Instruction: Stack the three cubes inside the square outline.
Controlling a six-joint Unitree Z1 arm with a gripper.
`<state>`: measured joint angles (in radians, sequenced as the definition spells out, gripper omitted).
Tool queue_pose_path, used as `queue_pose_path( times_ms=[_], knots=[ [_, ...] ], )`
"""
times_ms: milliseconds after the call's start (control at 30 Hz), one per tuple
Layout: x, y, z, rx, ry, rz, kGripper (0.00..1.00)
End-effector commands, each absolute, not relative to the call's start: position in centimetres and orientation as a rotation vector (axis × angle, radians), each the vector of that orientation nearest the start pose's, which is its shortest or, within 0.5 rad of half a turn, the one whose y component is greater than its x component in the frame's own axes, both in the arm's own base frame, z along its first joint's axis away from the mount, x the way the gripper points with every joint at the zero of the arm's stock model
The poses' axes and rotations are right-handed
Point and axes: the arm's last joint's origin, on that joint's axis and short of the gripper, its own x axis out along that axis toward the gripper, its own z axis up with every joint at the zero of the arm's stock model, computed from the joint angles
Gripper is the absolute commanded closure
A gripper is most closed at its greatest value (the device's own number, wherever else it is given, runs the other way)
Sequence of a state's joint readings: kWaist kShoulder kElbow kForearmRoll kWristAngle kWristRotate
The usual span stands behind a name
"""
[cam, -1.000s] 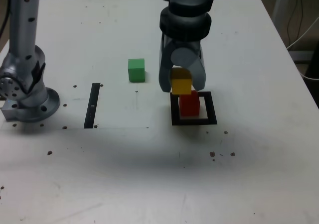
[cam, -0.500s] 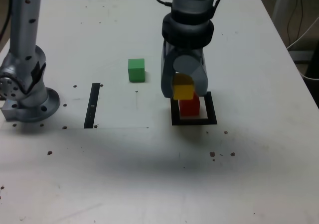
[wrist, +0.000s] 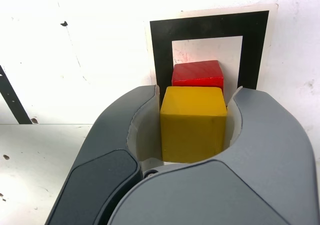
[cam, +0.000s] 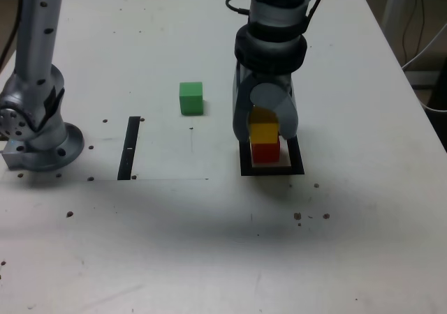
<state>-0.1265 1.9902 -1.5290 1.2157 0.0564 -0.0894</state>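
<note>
In the wrist view, nearest, the pincer (wrist: 192, 92) is closed on the yellow cube (wrist: 194, 122), one finger on each side; just beyond its tips, partly hidden by the yellow one, the red cube (wrist: 198, 74) sits inside the black square (wrist: 210, 26); to the pincer's left in the exterior view stands the green cube (cam: 191, 98); farther left of it lies the black strip (cam: 129, 148), with the arm's base (cam: 43, 146) well apart from the pincer, beyond the strip.
</note>
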Motion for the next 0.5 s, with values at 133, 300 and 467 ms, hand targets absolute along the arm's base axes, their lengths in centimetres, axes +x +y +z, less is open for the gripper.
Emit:
queue_pose_path(
  times_ms=[133,300,467],
  knots=[
    [35.27,-4.17,25.32,0.097,1.681,0.0,0.38],
    [35.18,-3.92,25.12,0.09,1.688,-0.005,0.05],
    [35.03,-3.84,25.3,0.087,1.674,-0.004,0.01]
  ],
)
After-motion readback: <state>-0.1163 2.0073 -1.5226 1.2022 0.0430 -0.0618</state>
